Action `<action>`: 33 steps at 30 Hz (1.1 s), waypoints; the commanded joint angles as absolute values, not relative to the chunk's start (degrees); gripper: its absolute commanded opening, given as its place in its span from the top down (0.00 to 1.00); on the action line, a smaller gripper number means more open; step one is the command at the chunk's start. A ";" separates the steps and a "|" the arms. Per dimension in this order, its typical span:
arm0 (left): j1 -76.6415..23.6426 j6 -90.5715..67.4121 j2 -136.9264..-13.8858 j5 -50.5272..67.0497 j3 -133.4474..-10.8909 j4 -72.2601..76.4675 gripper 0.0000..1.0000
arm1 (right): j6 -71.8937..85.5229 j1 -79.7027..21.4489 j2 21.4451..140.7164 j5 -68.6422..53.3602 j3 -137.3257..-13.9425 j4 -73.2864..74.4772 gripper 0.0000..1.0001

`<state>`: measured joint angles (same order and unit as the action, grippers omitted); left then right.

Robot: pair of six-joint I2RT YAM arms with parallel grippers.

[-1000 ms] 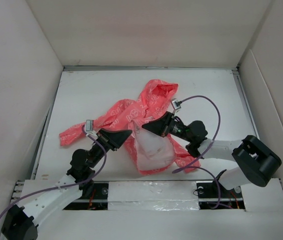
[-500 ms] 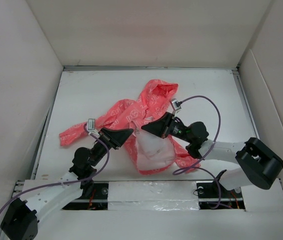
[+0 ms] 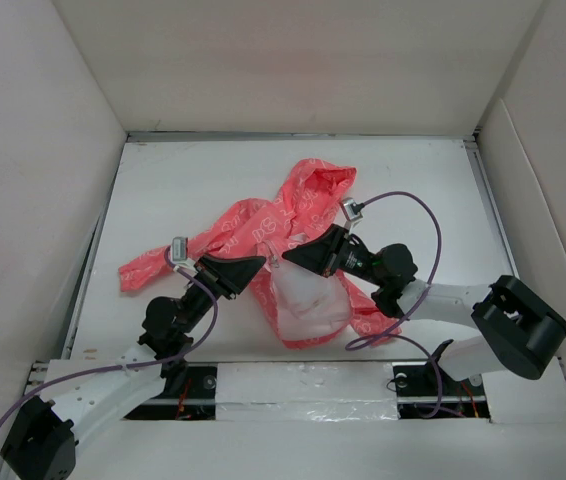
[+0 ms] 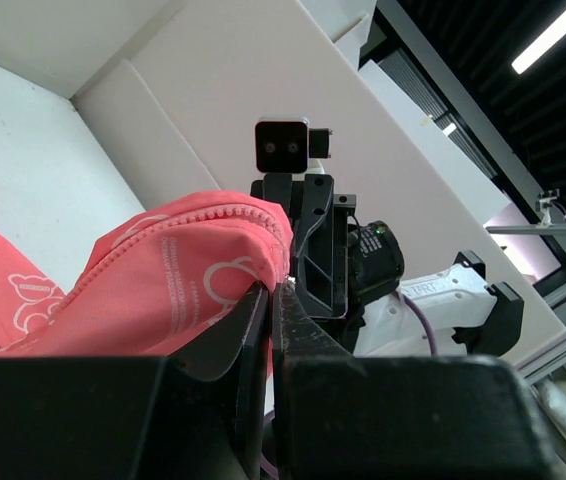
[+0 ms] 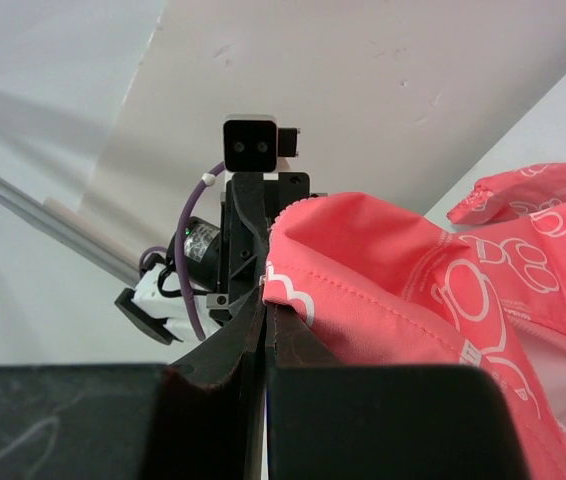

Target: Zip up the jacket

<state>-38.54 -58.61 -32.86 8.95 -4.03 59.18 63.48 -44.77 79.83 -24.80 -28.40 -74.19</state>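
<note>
my left gripper pinched on jacket front edge | my right gripper pinched on the opposite edge, tips near | bare table far side

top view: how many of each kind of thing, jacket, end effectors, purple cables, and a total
jacket: 1
end effectors: 2 (left end effector, right end effector)
purple cables: 2
total: 5

Coral-pink jacket, white print, unzipped.
It is laid crumpled on the table, hood toward the far wall, pale lining exposed.
</note>
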 commanded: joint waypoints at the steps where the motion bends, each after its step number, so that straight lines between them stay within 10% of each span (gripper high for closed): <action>1: -38.76 -59.06 -32.52 10.81 -4.57 65.74 1.00 | 63.37 -45.35 79.72 -24.17 -29.88 -103.80 1.00; 33: -38.76 -61.52 -33.66 10.28 -3.08 68.38 1.00 | 63.02 -45.35 78.75 -23.99 -30.85 -103.80 1.00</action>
